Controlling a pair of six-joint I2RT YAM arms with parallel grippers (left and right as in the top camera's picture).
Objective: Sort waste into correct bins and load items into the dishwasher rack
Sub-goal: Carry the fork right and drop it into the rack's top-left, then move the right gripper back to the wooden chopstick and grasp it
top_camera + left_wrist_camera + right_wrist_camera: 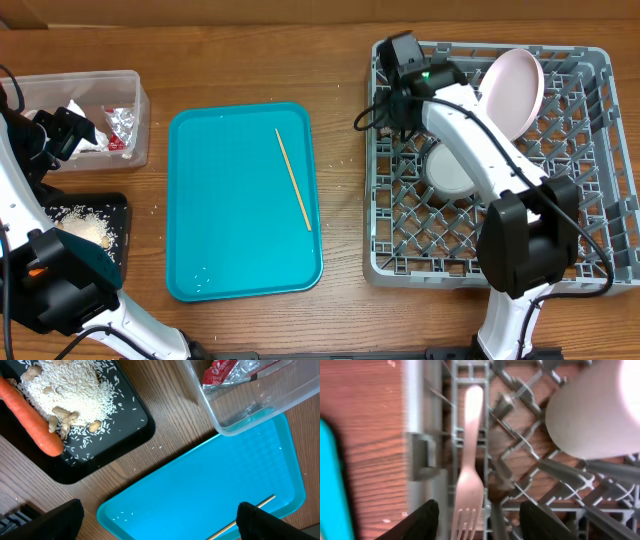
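My right gripper (480, 527) hangs open over the grey dishwasher rack's (600, 272) far-left corner. The white plastic fork (468, 455) lies on the lattice between the fingers, with a gap on each side. A white cup (590, 410) stands just right of it. A pale pink plate (515, 88) leans upright in the rack, and the white cup (448, 172) sits beside my right arm. My left gripper (160, 522) is wide open and empty above the teal tray's (215, 485) corner. A thin wooden stick (293, 180) lies on that tray.
The black tray (117, 442) holds rice scraps (70, 390) and an orange carrot (30, 417). The clear tub (235, 425) holds a red wrapper (220, 371) and foil. Stray rice grains dot the wood and the teal tray's corner.
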